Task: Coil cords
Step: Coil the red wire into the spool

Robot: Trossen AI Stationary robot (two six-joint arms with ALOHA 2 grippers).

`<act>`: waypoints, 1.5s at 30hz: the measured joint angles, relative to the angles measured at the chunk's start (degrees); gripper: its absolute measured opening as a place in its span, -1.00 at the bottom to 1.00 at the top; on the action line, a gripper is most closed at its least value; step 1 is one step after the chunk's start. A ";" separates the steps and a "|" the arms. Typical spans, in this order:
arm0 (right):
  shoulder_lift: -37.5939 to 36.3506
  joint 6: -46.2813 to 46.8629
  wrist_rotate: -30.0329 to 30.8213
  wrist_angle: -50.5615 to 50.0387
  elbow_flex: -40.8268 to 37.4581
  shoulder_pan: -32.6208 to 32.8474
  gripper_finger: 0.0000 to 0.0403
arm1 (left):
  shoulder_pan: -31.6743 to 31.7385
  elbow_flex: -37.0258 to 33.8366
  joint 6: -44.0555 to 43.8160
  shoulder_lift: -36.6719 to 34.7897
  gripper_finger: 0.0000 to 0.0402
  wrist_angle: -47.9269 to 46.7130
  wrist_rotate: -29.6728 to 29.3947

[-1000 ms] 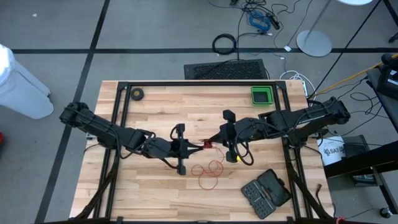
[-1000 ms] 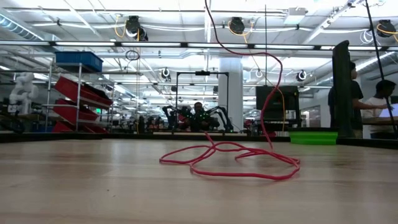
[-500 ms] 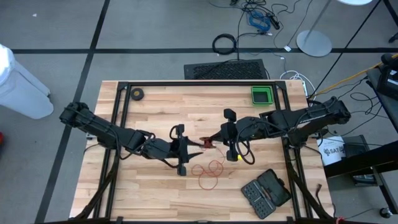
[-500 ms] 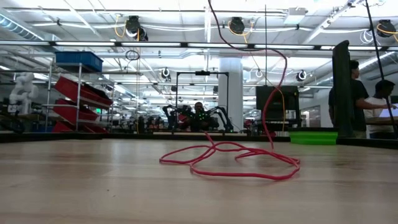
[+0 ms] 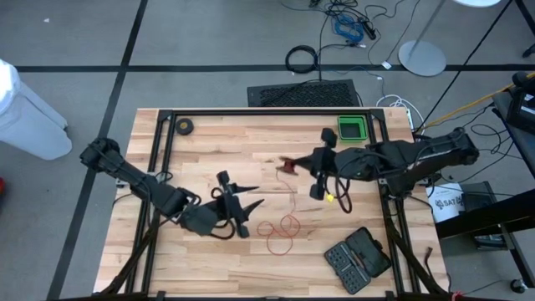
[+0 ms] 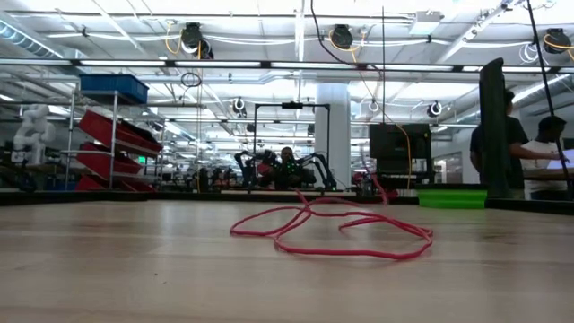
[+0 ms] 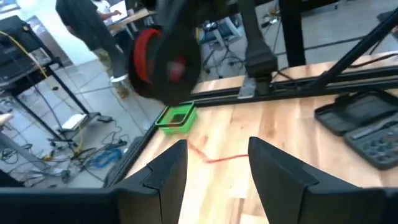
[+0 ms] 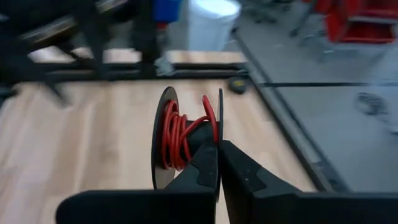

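The thin red cord lies in loose loops (image 5: 281,231) on the wooden table, seen low as a flat tangle (image 6: 334,228). Part of it is wound on a small black reel (image 8: 185,138), which hangs above the table's middle (image 5: 287,165) with my right gripper (image 8: 218,148) shut on it. A strand (image 5: 293,194) runs from the reel down to the loops. My left gripper (image 5: 251,196) stands open near and left of the reel, touching nothing. Its wrist view shows the reel (image 7: 166,61) ahead, beyond its spread fingers. My right gripper pinches the rim of one of the reel's two black discs (image 8: 219,127) between its two fingers. The fingers come from the table's right, slanting slightly down. The reel is lifted clear of the table with its discs on edge, and the cord trails slack below it.
A green bin (image 5: 351,127) stands at the far right, a black case (image 5: 358,257) at the near right, a small black roll (image 5: 185,126) at the far left. Black frame rails (image 5: 163,142) run along the table's sides and far edge.
My left gripper has opened and turned a little, almost in place. My right gripper has carried the reel up and toward the far-right. The hanging strand has been drawn up; the loops on the table have stayed put.
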 joint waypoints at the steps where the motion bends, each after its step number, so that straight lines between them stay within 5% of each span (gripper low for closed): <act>1: -0.33 0.08 2.02 0.14 0.00 0.26 -1.00 | -0.38 -0.30 -0.40 0.22 -0.11 1.04 -0.09; 4: -0.50 -0.07 8.96 1.06 0.00 1.23 -1.00 | -0.86 -2.41 -0.86 1.11 -0.11 5.29 -1.41; 7: -0.37 -0.86 14.32 2.15 0.00 2.60 -1.00 | -0.06 -4.36 1.19 2.47 -0.11 10.69 -11.66; 9: -0.19 -1.17 17.18 2.45 0.00 3.62 -1.00 | 1.17 -6.30 4.18 2.90 -0.11 16.75 -13.42; 17: -0.35 -1.50 19.01 1.75 0.00 6.74 -1.00 | 5.94 -15.29 10.72 6.02 -0.11 48.26 7.56; 23: -0.60 -0.80 18.74 0.10 -0.02 8.10 -1.00 | 8.87 -18.84 3.56 9.29 -0.11 53.48 13.43; 45: -0.72 -0.87 18.75 -0.08 -0.02 8.07 -1.00 | 9.72 -19.11 -8.87 28.13 -0.11 71.97 18.63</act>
